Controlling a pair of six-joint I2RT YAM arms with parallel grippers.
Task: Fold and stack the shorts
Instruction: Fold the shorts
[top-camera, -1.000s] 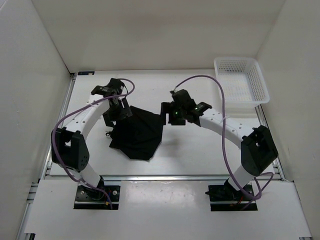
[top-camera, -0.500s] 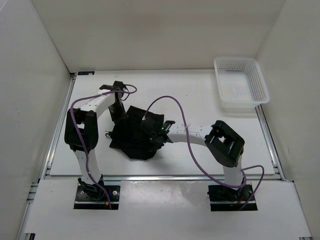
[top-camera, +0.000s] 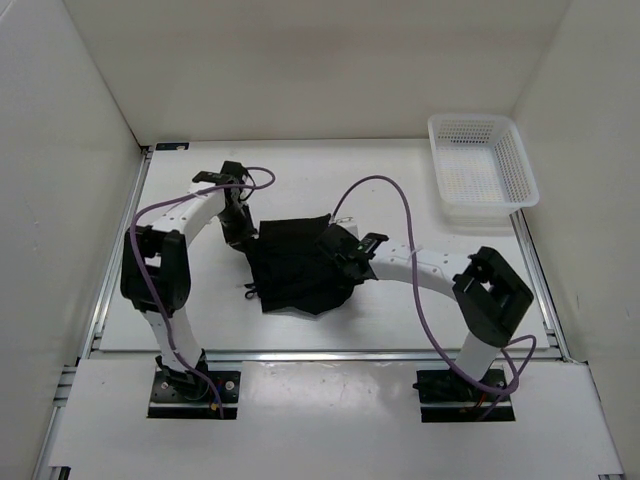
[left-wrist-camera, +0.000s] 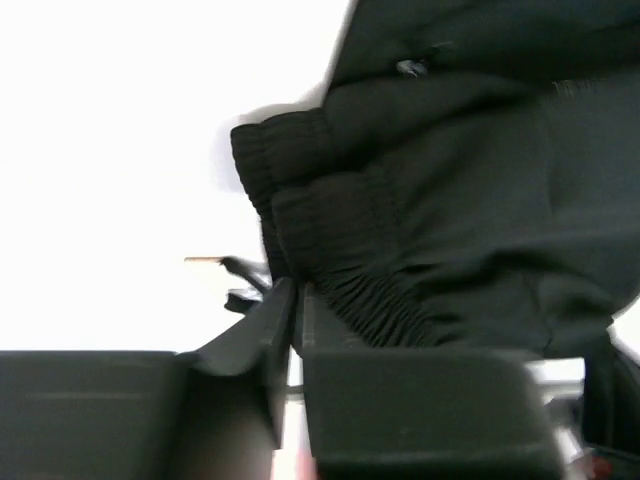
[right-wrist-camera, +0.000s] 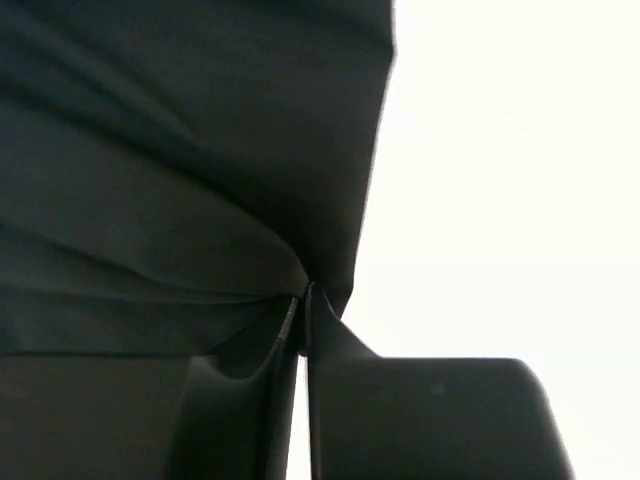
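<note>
Two claws grip the shorts (top-camera: 298, 272), which lie crumpled on the white tabletop (top-camera: 380, 190) at ctr-left of the top view, btwn both arms. We see the left claw (top-camera: 240, 232) at the fabric's upper-left corner. In its wrist view the fingers (left-wrist-camera: 250, 330) are pressed together at bottom ctr of frame, w/ the gathered elastic waistband (left-wrist-camera: 320, 230) caught at their tips. The right claw (top-camera: 342, 256) sits on the cloth's right edge. Its wrist view shows the fingers (right-wrist-camera: 338, 346) closed tight, pinching a fold of black fabric that puckers into the tips. We spot a drawstring tip (top-camera: 250, 291) poking out at the lower-left edge. A white mesh basket (top-camera: 483, 165) stands well apart, upper right of the top view.
</note>
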